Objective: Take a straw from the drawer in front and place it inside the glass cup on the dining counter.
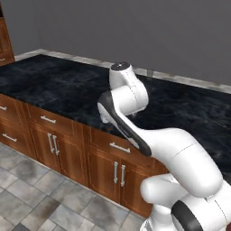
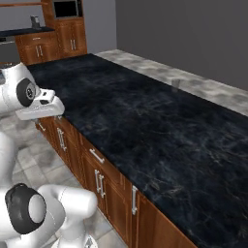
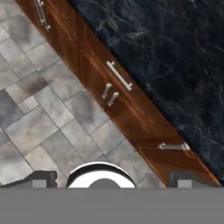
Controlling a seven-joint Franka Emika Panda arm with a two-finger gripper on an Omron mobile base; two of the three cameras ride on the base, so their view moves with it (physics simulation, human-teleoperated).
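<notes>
Directly beyond the pincer [image 3: 109, 180], the drawer [image 3: 114, 81] sits closed.

Black bench [image 1: 54, 85] veined faint grey-blue. Reddish-brown drawer [image 3: 114, 83] with silver handle [image 3: 119, 75]. Mottled grey floor tiles [image 3: 39, 113]. Plain grey wall [image 1: 158, 31]. White arm [image 1: 180, 158], dark joints.

text: none legible | labels: none | brands: none | numbers: 0 readable | signs: none | checked: left base view, right base view, hand view | surfaces carry no readable marking
</notes>
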